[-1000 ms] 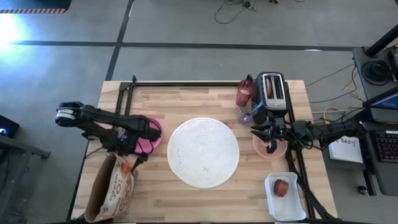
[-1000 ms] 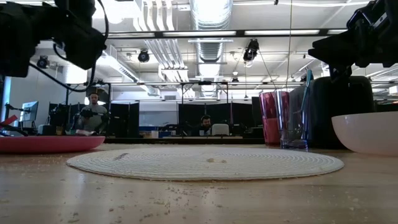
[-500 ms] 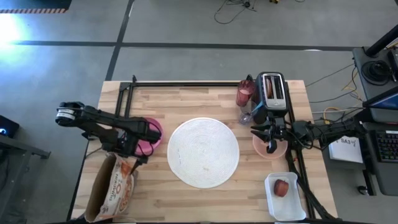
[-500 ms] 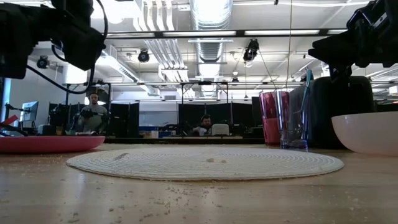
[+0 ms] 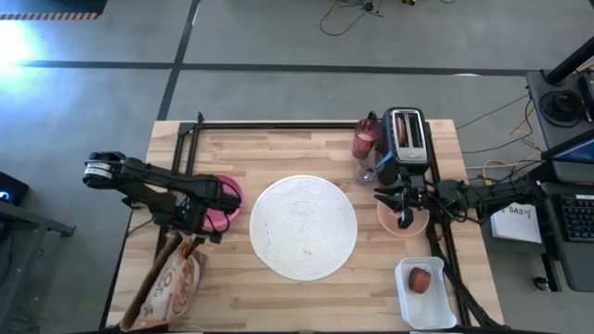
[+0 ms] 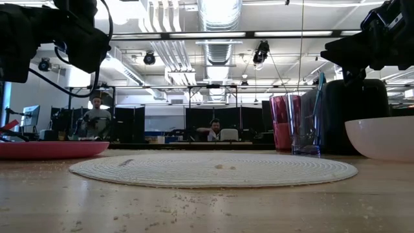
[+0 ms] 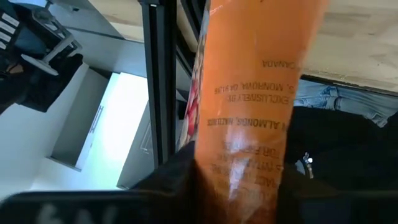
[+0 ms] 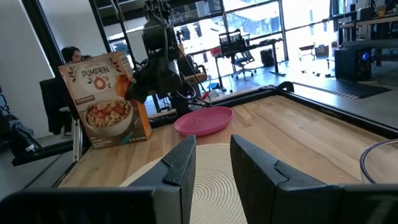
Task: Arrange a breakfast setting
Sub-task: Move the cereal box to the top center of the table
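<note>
One arm is doing the work: the left gripper [image 5: 188, 234] is closing its fingers narrowly on the top of the orange printed cereal box [image 5: 165, 283], standing at the table's near-left corner. The translucent peach bowl [image 5: 415, 221] is sitting well apart, under the right gripper [image 5: 405, 221], whose fingers are standing slightly parted, empty.

Wooden plank table [image 5: 306, 297]; woven mat [image 5: 303, 226] (matt); glossy cardboard cereal box [image 8: 104, 106].

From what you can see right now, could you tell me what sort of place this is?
Most likely a robotics lab in an open-plan office: exposed ceiling ducts and strip lights, people seated at desks behind the light wooden table, black office chairs, and loose cables on the grey floor.
</note>
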Motion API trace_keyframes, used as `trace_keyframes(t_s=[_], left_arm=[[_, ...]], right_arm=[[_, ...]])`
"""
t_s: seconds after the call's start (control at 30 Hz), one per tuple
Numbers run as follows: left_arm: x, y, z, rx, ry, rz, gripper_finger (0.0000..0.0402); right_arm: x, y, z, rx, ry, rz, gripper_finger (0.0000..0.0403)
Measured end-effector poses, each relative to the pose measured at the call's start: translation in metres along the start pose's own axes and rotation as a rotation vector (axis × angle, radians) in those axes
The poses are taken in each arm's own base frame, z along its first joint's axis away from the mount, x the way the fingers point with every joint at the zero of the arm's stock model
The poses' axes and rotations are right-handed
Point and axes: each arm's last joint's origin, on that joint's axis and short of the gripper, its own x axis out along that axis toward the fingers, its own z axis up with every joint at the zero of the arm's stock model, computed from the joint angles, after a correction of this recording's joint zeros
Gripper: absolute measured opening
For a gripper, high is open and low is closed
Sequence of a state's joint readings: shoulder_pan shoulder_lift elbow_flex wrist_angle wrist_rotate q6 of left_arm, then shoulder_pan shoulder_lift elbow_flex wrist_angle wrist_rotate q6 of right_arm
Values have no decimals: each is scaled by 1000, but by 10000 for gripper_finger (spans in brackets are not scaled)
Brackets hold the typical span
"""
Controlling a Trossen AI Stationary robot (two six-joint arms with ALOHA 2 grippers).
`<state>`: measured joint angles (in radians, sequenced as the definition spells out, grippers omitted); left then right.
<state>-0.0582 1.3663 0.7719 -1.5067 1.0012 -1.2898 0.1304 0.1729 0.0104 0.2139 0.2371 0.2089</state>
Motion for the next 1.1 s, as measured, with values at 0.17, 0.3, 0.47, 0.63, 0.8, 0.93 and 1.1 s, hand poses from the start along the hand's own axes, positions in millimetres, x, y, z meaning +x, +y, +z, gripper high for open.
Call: trace_keyframes(t_s=[0.17,0.3,0.47,0.63,0.8,0.93,1.1], left_arm=[[0,-1,0,-1,-2,-8,18],[-1,-4,0,26,29,-39,5],[-1,-6,0,25,75,-62,1],[-2,-6,0,23,80,-64,0],[-2,-7,-1,27,104,-76,0],[-5,-11,-1,27,171,-126,0],[-16,-19,3,89,269,-236,0]], right_arm=[[0,0,0,0,0,0,91],[0,0,0,0,0,0,91],[0,0,0,0,0,0,91],[0,0,0,0,0,0,91],[0,0,0,0,0,0,91],[0,0,0,0,0,0,91],[0,0,0,0,0,0,91]])
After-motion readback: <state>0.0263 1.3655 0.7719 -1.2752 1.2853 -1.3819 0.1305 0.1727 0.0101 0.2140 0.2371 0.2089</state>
